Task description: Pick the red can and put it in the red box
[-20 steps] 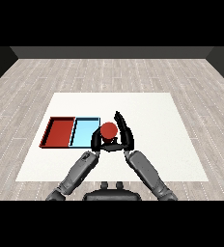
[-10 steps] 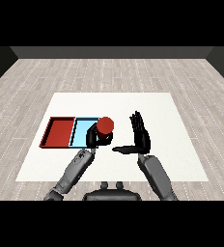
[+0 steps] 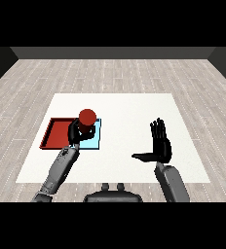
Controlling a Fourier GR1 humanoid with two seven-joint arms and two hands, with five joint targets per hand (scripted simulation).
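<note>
I see the round red can (image 3: 87, 116) upright inside my curled black left hand (image 3: 75, 132), over the light blue tray (image 3: 96, 142), beside the red tray (image 3: 55, 133).

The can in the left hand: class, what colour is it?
Red. The can, held by the left hand, shows best in the head view.
</note>
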